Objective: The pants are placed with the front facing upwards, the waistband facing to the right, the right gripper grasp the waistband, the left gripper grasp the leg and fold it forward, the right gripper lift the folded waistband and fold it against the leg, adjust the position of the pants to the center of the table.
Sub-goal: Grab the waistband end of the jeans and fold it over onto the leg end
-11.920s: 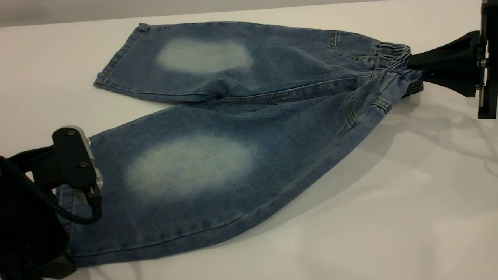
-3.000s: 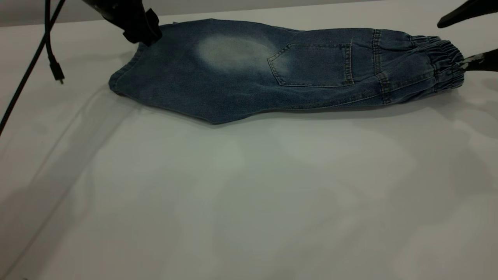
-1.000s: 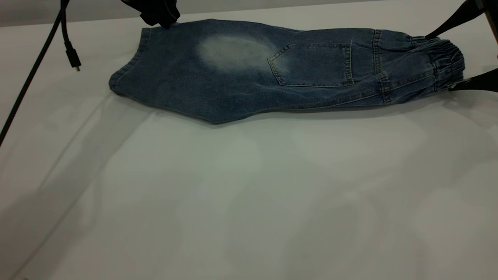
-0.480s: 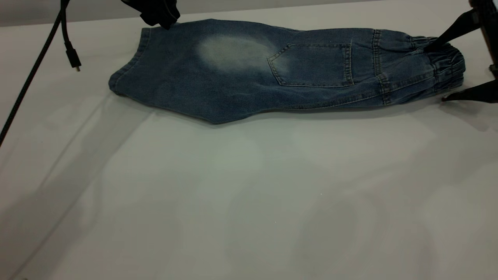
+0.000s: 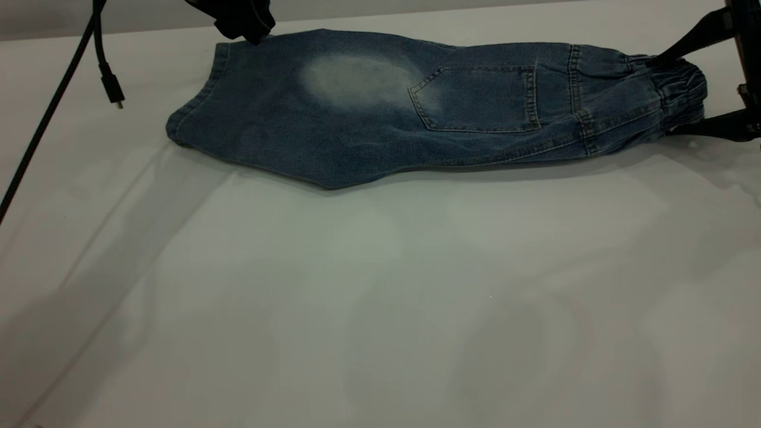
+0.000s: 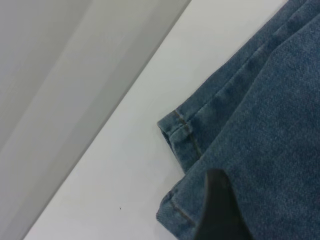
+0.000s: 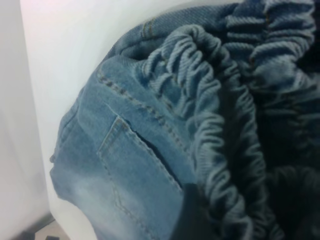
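The blue denim pants lie folded lengthwise at the far side of the white table, with a back patch pocket on top and the elastic waistband at the right. My right gripper is open and straddles the waistband end, one finger above it and one finger below. The right wrist view shows the gathered waistband filling the space between the jaws. My left gripper hovers just above the far leg hem, open and holding nothing.
A black cable with a loose plug hangs at the far left above the table. The table's far edge runs just behind the pants. Bare tabletop stretches in front of the pants.
The pants have been folded in half lengthwise. My left gripper has let go of the leg hem and risen. My right gripper has opened and come down round the waistband, its lower finger lifting the end slightly.
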`<act>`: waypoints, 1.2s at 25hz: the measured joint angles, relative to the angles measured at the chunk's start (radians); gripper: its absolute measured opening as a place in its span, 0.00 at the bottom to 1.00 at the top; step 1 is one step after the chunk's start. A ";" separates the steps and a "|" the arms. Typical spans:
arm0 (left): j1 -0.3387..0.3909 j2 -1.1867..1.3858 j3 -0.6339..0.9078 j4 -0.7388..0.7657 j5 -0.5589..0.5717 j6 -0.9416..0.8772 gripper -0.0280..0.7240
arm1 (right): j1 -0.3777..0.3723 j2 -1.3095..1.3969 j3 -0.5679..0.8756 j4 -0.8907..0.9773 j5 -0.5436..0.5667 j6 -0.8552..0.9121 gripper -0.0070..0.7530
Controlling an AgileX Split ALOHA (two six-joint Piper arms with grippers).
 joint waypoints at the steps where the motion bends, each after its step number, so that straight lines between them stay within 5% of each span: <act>1: 0.000 0.000 0.000 0.000 0.004 0.000 0.62 | 0.000 0.000 0.000 0.000 -0.005 0.000 0.61; 11: -0.062 0.001 0.001 0.004 0.079 -0.011 0.62 | 0.000 0.000 0.000 0.000 -0.015 0.000 0.10; 21: -0.168 0.061 0.001 -0.042 0.127 -0.010 0.62 | -0.002 -0.001 0.000 0.001 0.026 -0.120 0.10; 30: -0.177 0.129 -0.001 -0.189 0.086 0.019 0.58 | -0.002 -0.046 0.000 -0.045 0.033 -0.227 0.10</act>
